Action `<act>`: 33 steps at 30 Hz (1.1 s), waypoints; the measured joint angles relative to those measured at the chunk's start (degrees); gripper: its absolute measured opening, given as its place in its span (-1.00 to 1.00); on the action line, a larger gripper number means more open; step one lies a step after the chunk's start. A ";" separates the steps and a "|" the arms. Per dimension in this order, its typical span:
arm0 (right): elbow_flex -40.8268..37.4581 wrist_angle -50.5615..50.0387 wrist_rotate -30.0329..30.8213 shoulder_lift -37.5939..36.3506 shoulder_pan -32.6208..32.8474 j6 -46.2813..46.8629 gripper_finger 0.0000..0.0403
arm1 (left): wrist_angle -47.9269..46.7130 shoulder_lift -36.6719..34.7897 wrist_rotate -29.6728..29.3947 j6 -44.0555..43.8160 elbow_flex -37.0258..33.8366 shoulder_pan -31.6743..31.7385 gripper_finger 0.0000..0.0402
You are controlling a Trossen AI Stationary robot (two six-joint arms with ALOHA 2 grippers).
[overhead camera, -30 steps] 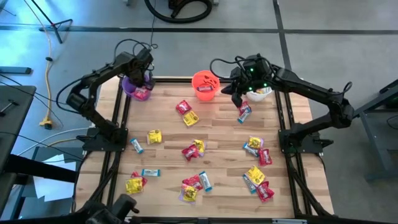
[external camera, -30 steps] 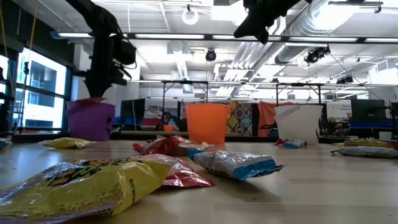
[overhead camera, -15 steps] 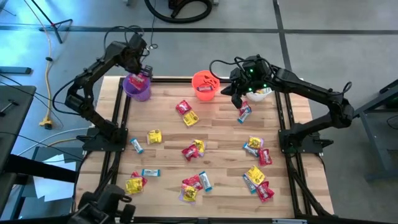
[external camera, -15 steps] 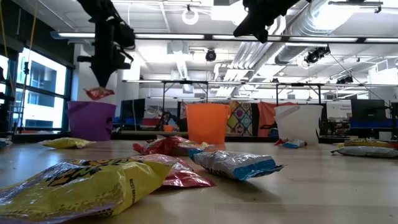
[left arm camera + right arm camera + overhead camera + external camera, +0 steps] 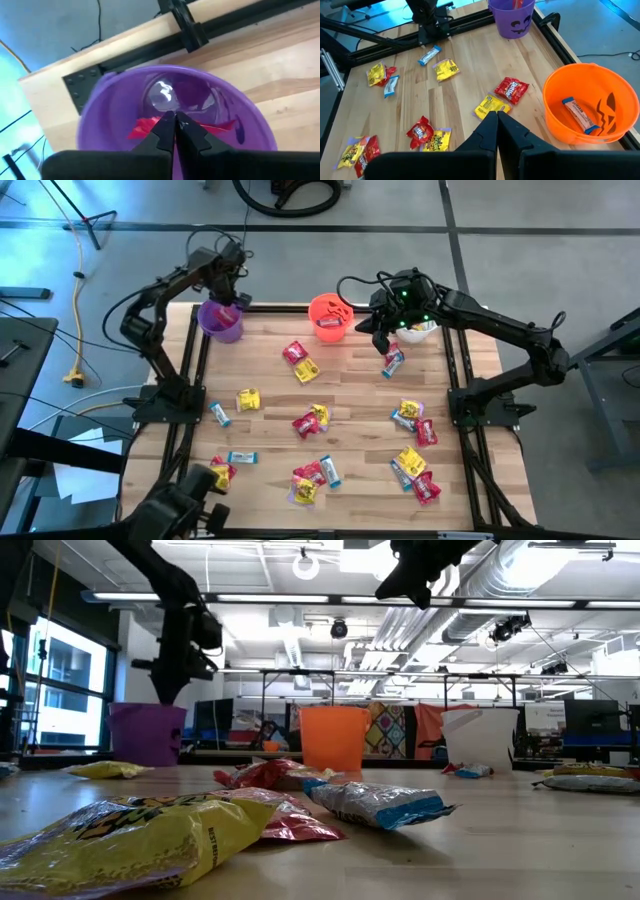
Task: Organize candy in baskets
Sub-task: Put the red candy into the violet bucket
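The left gripper (image 5: pixel 175 131) hangs directly above the purple bucket (image 5: pixel 221 319) at the table's far left corner, fingers pressed together and empty. Red packets (image 5: pixel 145 126) lie at the bottom of this bucket. The right gripper (image 5: pixel 497 131) is raised between the orange bucket (image 5: pixel 330 317) and the white bucket (image 5: pixel 418 331), fingers likewise pressed together, holding nothing.

Surface: a light wooden table (image 5: pixel 270 410) framed by black rails. The low view shows an open workshop behind it, with ceiling ducts, strip lights and desks.

Containers: the three buckets stand in a row along the far edge. The orange bucket bears a dark face mark and contains one blue-and-white bar (image 5: pixel 578 115). The contents of the white bucket cannot be made out.

Candy: red packets, yellow packets and slim blue-and-white bars lie scattered over the tabletop, some singly, some in small overlapping clusters (image 5: pixel 312 419). One bar (image 5: pixel 393 362) lies just in front of the white bucket.
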 joint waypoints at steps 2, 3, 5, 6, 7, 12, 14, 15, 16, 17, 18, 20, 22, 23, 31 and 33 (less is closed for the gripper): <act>0.00 0.00 0.00 0.00 0.00 -0.02 -1.00 | -0.34 1.10 0.09 -0.56 -0.02 -0.29 -1.00; 0.00 0.00 0.00 0.00 0.00 -0.02 -1.00 | -0.56 1.53 0.13 -0.60 -0.02 -0.34 -1.00; 0.00 0.00 0.00 0.00 0.00 -0.12 -1.00 | -0.92 2.37 0.41 -0.82 -0.02 -0.58 -1.00; 0.00 0.03 0.01 0.00 0.00 -0.22 -1.00 | -1.08 2.70 0.46 -1.12 -0.02 -0.61 -1.00; 0.00 0.12 0.02 0.00 0.00 -0.22 -1.00 | -1.09 2.84 0.48 -1.20 -0.04 -0.61 -1.00; 0.00 0.19 0.02 0.00 0.00 -0.84 -1.00 | 0.36 2.79 0.48 -1.68 -0.07 -0.61 -1.00; 0.00 0.20 0.02 0.00 0.00 -1.13 -1.00 | 1.69 2.73 0.78 -1.80 -0.90 -0.61 -1.00; 0.00 0.21 0.07 0.00 0.00 -1.25 -1.00 | 2.50 2.73 1.43 -1.97 -1.76 -0.61 -1.00; 0.00 0.22 0.19 0.00 0.00 -1.27 -1.00 | 3.16 2.76 2.24 -2.22 -2.79 -0.61 -1.00; 0.00 0.22 0.36 0.00 0.00 -1.28 -1.00 | 3.53 2.78 2.34 -2.32 -3.79 -0.64 -1.00; 0.00 0.23 0.42 0.00 0.00 -1.28 -1.00 | 3.65 2.82 2.34 -2.63 -4.71 -0.66 -1.00; 0.00 0.32 0.44 0.00 0.00 -1.27 -1.00 | 4.60 2.80 2.28 -3.23 -6.31 -0.70 -1.00; 0.00 0.59 0.47 0.00 0.00 -1.28 -1.00 | 5.06 2.79 2.29 -3.68 -7.60 -0.67 -1.00; 0.00 0.63 0.48 0.00 0.00 -1.27 -1.00 | 4.99 2.79 2.28 -3.89 -8.12 -0.47 -0.99; 0.00 0.74 0.48 0.00 0.00 -1.29 -1.00 | 5.62 0.71 1.85 -3.41 -8.99 -0.81 -0.76; 0.00 0.74 0.48 0.00 0.00 -1.29 -1.00 | 6.75 -1.06 1.87 -2.72 -8.98 -1.52 -0.67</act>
